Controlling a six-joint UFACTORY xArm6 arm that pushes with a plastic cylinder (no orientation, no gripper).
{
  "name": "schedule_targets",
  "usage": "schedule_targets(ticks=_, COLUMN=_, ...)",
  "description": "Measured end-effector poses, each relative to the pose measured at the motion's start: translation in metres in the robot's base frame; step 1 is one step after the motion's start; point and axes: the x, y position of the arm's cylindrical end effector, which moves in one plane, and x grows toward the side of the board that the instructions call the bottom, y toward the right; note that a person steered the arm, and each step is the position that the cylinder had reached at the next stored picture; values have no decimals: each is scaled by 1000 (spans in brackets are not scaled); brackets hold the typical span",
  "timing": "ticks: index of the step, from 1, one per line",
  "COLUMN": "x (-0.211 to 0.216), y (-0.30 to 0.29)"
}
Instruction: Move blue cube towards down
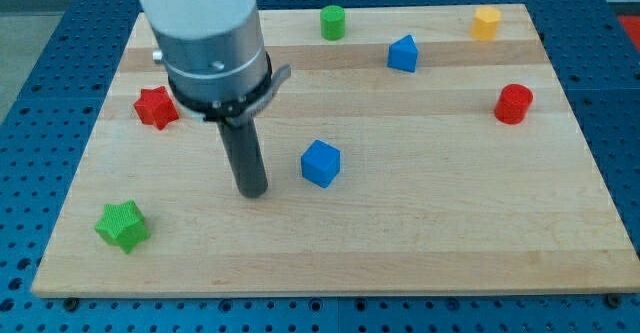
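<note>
The blue cube (pixel 321 163) lies near the middle of the wooden board (pixel 420 233). My tip (pixel 252 192) stands on the board to the view's left of the cube and slightly lower, a short gap apart and not touching it. The arm's grey body (pixel 205 43) rises above the rod at the view's upper left.
A second blue block, a wedge-like shape (pixel 402 54), lies at the upper middle. A green cylinder (pixel 332 22) and a yellow block (pixel 486 22) lie near the top edge. A red cylinder (pixel 514 104) lies at right, a red star (pixel 156 107) at left, a green star (pixel 123 225) at lower left.
</note>
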Motion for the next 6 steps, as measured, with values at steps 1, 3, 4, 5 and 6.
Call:
schedule_targets(ticks=1, x=-28, y=7)
schedule_targets(ticks=3, x=-33, y=84)
schedule_targets(ticks=4, x=-33, y=126)
schedule_targets(ticks=5, x=-41, y=164)
schedule_targets(ticks=6, x=-68, y=176)
